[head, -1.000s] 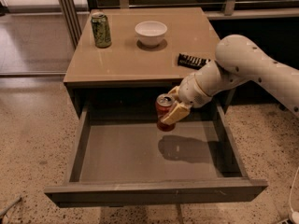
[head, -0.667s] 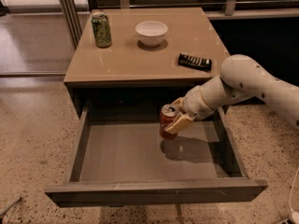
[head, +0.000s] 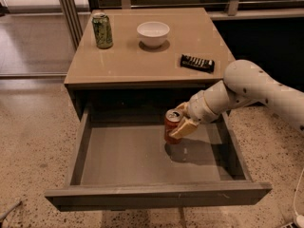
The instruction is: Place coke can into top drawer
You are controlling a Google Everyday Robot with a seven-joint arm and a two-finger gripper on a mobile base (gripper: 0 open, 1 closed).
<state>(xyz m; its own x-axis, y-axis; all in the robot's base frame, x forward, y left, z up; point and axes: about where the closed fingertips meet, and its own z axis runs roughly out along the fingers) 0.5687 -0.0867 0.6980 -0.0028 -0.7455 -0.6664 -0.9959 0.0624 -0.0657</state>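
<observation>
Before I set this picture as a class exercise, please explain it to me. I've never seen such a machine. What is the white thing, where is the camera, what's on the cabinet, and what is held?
The white jointed thing coming in from the right is a robot arm. Its end effector, a two-finger clamp, is shut on the coke can, holding it upright low inside the open top drawer. I cannot tell whether the can touches the drawer floor. The single camera looks down at the cabinet from its front. On the tan cabinet top stand a green can and a white bowl. A flat black object lies near the right edge.
</observation>
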